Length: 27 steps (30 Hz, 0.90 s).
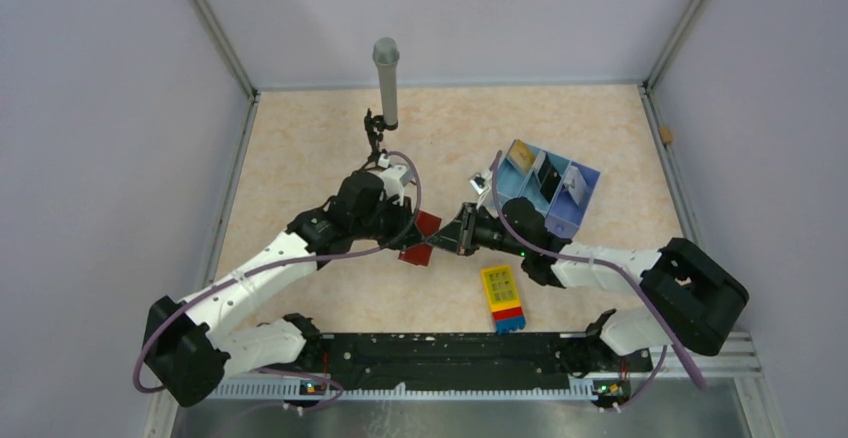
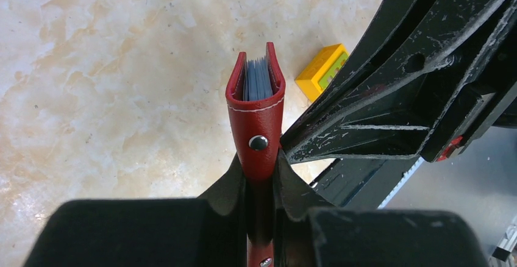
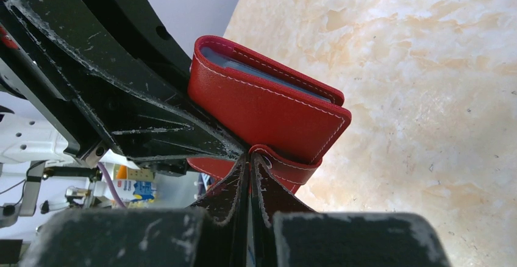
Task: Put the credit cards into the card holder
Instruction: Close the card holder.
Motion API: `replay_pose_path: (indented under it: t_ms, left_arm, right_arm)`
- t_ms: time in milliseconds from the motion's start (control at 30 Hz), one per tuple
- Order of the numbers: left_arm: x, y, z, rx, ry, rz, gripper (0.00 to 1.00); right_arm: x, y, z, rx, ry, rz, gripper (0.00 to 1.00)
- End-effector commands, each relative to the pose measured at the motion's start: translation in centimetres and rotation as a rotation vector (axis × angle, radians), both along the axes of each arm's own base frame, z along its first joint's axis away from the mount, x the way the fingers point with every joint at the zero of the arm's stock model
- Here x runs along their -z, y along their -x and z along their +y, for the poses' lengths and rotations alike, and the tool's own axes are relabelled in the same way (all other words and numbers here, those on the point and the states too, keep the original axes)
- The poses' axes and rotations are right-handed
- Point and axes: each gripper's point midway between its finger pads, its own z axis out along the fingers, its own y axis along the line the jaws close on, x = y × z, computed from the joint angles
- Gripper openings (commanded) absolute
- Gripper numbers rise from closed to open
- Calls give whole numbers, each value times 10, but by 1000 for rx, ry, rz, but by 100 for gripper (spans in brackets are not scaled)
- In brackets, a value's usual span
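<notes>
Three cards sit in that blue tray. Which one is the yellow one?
The yellow-gold card, in the leftmost compartment of the tray. The middle compartment holds a dark card and the rightmost a pale card.

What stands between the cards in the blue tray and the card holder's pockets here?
The card holder itself: it is folded shut, clamped by the left gripper, with the right gripper pinching its tab. The credit cards sit in the tray, walls around them.
</notes>
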Motion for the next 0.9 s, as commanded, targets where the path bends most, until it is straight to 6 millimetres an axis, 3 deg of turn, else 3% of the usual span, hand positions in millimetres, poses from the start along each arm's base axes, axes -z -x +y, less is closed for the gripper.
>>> replay_pose_path:
  t_ms: [0,267,867]
  left_arm:
    - [-63,17,-30,149,242,-107,0]
    - [-99,45,-34,271,484,-75,0]
    - [-136,93,-32,525,646,-90,0]
  right_arm:
    - [13,-1,-5,38,32,-29,0]
    - [13,6,-17,45,26,-62,0]
    - [28,3,-28,102,48,-42,0]
